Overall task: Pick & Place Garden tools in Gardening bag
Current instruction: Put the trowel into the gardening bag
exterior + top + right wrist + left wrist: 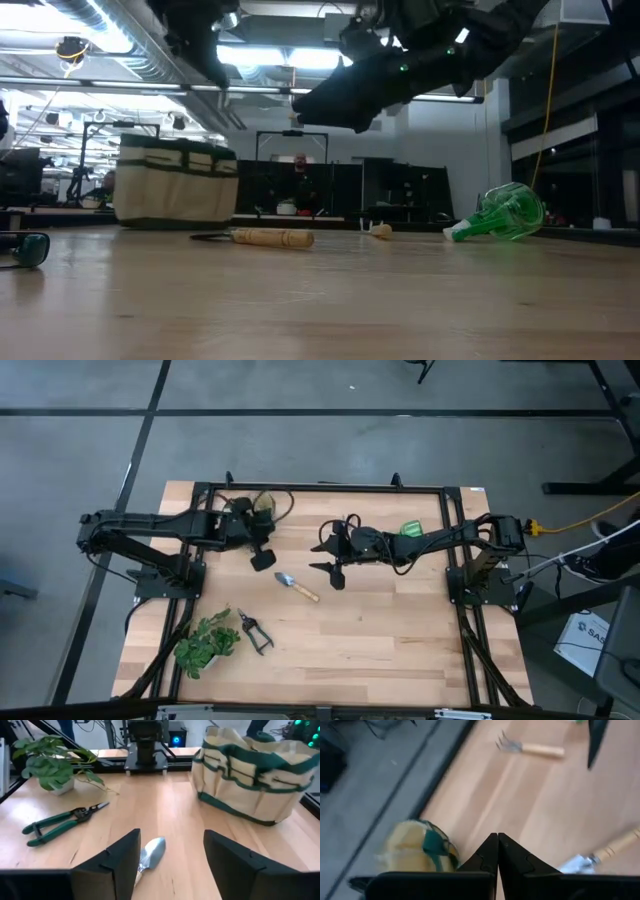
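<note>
Trowel [151,854] sat right between the right gripper's [170,862] fingers in its wrist view, fingers spread wide w/ nothing held, blade showing in the gap and pointing away from the cam toward the table's left side. From above, the trowel [296,586] lay near table centre, long axis diagonal: blade toward the far-left corner, wooden handle toward the near-right. Right gripper [333,567] hovered just beside its handle end on the right, clearly the nearer arm; judged the next move as a straight drop onto it, fingers needing to straddle across that diagonal, not along it.

Left gripper [262,556] hung a bit farther off toward the left edge, fingers pinched together, empty, pads [498,855] touching.

Shears [60,822] lay beyond the trowel toward the near-left corner, close to the plant [47,762].

Bag [252,770] stood near the far edge, left of centre, mouth up. Rake [530,747] rested toward the far edge, spray bottle [500,212] on its side near the far-right corner.
</note>
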Motion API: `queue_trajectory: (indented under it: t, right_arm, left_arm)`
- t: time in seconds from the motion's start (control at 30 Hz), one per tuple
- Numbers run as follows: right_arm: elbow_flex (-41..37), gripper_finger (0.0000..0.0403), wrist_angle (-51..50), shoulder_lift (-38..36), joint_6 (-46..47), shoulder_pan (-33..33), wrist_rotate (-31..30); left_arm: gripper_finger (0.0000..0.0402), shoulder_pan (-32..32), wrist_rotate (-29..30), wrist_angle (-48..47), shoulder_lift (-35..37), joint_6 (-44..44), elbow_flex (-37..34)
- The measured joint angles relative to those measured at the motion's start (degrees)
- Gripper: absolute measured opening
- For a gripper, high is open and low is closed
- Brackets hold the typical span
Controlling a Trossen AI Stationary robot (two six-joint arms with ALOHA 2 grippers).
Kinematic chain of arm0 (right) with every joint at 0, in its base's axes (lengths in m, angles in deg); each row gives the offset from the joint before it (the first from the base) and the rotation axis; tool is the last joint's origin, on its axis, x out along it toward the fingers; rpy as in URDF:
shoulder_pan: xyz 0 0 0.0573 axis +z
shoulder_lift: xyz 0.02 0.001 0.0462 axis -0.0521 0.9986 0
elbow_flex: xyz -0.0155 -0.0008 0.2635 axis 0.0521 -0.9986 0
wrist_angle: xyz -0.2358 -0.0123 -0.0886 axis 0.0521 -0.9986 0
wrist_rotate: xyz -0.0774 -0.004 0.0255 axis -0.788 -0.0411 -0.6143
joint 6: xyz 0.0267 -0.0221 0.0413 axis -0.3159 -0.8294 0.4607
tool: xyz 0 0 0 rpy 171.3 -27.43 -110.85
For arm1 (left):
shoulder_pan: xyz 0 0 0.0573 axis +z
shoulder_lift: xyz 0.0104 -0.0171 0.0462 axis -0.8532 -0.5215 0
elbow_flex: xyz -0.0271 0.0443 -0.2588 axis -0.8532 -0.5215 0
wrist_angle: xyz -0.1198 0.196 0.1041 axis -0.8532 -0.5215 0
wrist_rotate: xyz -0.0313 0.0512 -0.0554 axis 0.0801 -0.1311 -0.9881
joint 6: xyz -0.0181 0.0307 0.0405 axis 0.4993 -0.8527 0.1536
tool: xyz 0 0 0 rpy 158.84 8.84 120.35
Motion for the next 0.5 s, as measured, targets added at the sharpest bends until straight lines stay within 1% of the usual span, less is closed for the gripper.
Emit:
queue_trajectory:
  t: [0.13, 0.27, 0.37, 0.5]
  right_arm:
    - [0.0, 0.0212, -0.5, 0.0, 0.0, 0.0, -0.1]
    - [0.0, 0.0208, -1.0, 0.0, -0.1, 0.0, -0.2]
    - [0.0, 0.0208, -1.3, 0.0, -0.1, 0.0, -0.2]
    - [0.0, 0.0208, -1.3, 0.0, -0.1, 0.0, -0.2]
  left_arm:
    - [0.0001, -1.8, 0.0, -0.5, -0.5, 1.0, 0.2]
    - [0.0004, -2.5, 0.7, -0.4, 0.9, 3.7, 1.5]
    - [0.0005, -2.9, -1.6, -0.5, 1.9, 5.4, 1.9]
    - [0.0004, -3.9, -6.2, -0.7, 2.4, 8.8, 1.9]
